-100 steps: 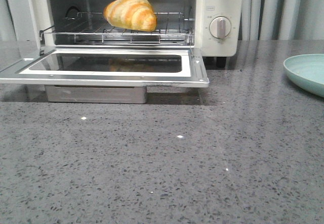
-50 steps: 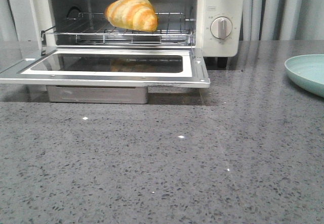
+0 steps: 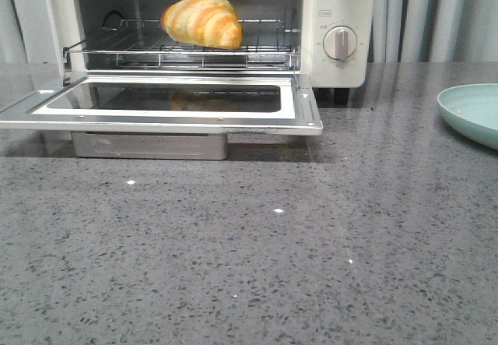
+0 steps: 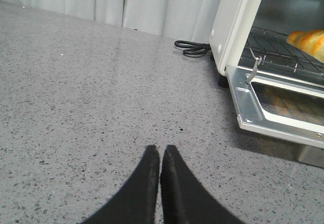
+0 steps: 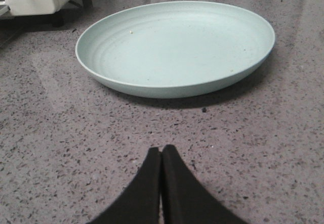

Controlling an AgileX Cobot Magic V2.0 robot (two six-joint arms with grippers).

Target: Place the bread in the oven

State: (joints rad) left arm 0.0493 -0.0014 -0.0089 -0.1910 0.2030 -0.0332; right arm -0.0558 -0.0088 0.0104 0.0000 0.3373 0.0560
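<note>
Golden-brown striped bread [image 3: 201, 20] rests on the wire rack [image 3: 264, 49] inside the cream-white oven [image 3: 334, 57], door [image 3: 303, 111] down. Left gripper [image 4: 160, 155] and right gripper [image 5: 161, 155] are both clenched, empty.

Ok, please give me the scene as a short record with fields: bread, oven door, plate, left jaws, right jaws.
bread: bread lying on the wire rack inside the oven
oven door: door down, fully open
plate: pale green plate on the counter, right of the oven, nothing on it
left jaws: left gripper shut, holding nothing, above the counter
right jaws: right gripper shut, holding nothing, before the plate
</note>
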